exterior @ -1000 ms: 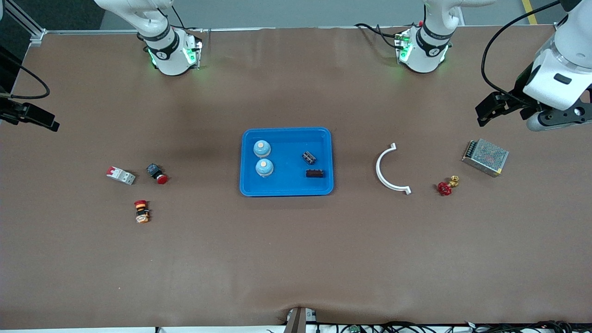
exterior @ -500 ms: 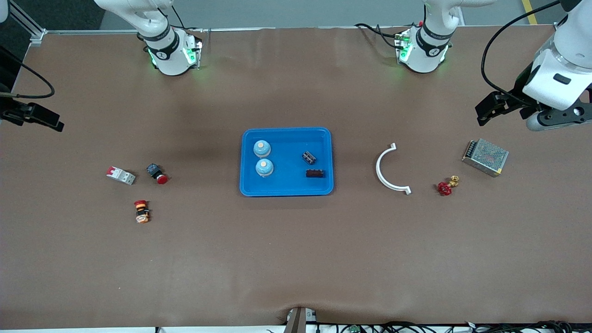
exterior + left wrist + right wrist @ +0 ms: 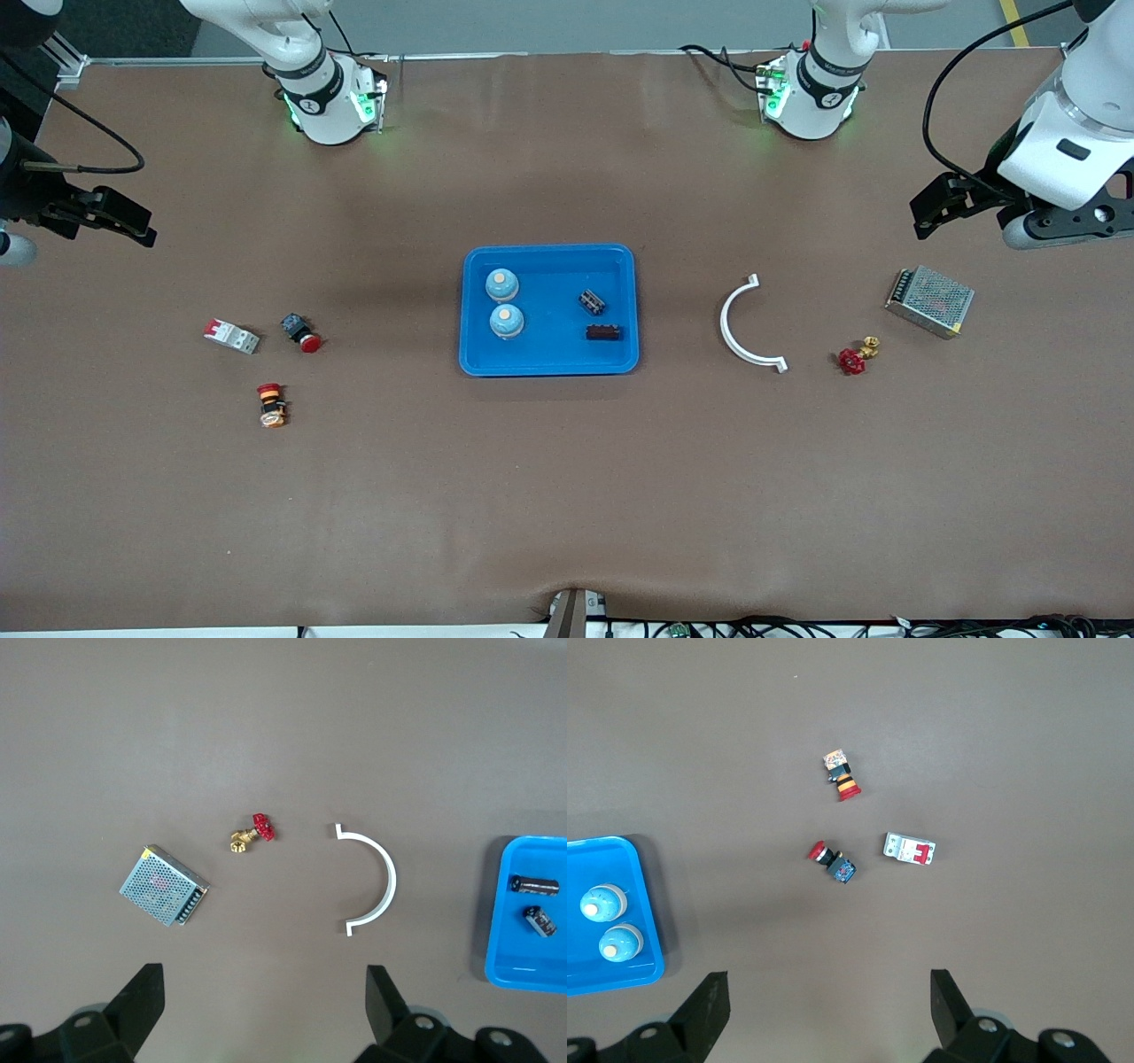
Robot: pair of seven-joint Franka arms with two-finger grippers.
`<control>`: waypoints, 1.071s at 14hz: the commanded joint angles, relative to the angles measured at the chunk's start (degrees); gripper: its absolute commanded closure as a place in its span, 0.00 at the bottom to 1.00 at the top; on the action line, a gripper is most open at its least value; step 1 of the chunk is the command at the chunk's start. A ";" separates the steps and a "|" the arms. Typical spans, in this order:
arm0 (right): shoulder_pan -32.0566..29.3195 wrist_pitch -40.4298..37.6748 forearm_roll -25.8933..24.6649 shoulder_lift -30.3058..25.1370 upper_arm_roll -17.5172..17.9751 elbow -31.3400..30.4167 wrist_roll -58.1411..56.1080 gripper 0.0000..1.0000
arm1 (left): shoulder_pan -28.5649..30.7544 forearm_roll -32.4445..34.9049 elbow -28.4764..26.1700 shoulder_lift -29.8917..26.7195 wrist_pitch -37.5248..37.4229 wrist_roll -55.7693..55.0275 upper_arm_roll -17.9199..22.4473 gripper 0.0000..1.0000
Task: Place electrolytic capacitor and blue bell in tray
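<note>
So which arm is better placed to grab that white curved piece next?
Left. The white curved piece lies toward the left arm's end, and the left tool hangs open over that end, while the right tool hangs over the right arm's end.

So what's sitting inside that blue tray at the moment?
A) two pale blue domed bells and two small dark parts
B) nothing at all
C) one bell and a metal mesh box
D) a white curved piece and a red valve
A: the tray holds two blue bells toward the right arm's end and two small dark parts toward the left arm's end.
</note>
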 commanded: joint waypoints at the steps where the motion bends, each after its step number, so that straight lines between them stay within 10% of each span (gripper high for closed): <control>1: -0.08 1.36 0.52 -1.00 0.14 -1.55 0.99 0.00 | 0.34 -0.69 0.60 -0.66 -0.88 2.18 0.05 0.00; 15: -0.17 3.03 0.52 -0.91 1.72 -2.34 2.57 0.00 | 0.69 -1.04 0.69 -0.75 -1.67 6.31 0.58 0.00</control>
